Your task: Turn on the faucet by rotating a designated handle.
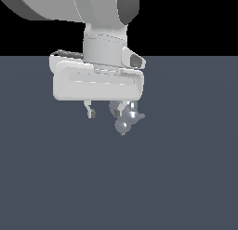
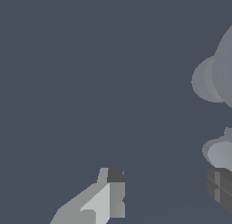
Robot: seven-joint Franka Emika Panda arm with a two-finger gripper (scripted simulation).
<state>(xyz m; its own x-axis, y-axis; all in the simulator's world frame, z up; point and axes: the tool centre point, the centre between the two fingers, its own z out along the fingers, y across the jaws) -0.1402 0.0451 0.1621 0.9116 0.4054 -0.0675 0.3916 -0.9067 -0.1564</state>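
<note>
The faucet [image 1: 125, 121] is a small shiny chrome fixture on the dark floor, with a round ball body, a short side stub and a taller part rising behind my fingers. My white gripper [image 1: 104, 113] hangs just above it, jaws apart and empty. One fingertip [image 1: 91, 113] stands clear on the exterior view's left of the faucet; the other [image 1: 117, 112] is right against its upper part. In the wrist view the faucet [image 2: 217, 78] shows large at the frame's edge, with one pad [image 2: 115, 191] free and the other pad [image 2: 219, 187] beside the chrome.
The dark grey floor [image 1: 186, 178] spreads flat all around the faucet. The arm's large white link [image 1: 83, 5] fills the upper part of the exterior view.
</note>
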